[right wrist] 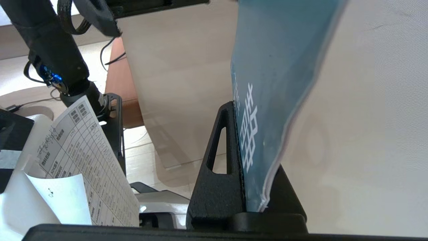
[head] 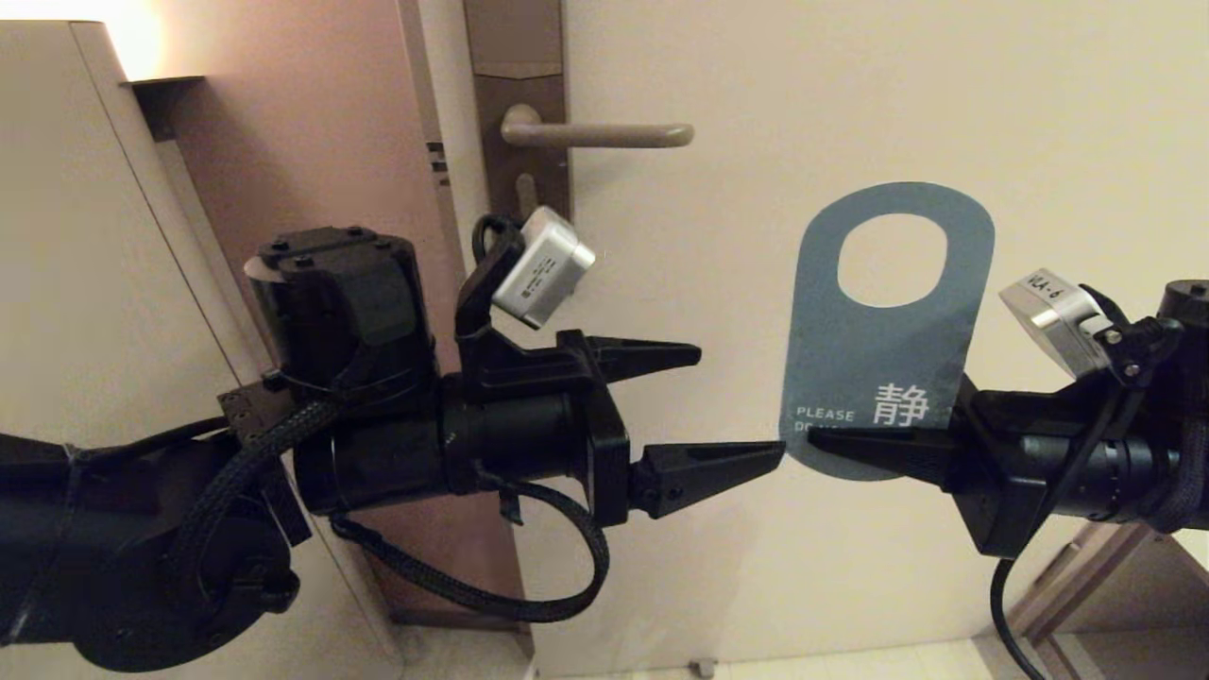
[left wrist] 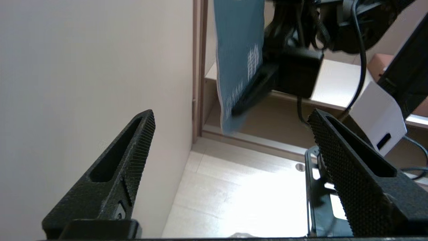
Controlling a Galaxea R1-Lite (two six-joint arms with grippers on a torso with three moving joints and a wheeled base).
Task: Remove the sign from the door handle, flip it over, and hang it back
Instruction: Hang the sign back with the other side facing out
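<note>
Now sign (head: 883, 378) off handle (head: 604, 134), R claw (head: 831, 442) gripping edge

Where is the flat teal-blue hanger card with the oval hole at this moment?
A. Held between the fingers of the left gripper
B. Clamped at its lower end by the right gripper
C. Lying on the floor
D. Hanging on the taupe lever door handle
B: the right gripper is shut on the lower end of the teal-blue card, while the left gripper stands open and empty beside it, and the door handle is bare.
</note>
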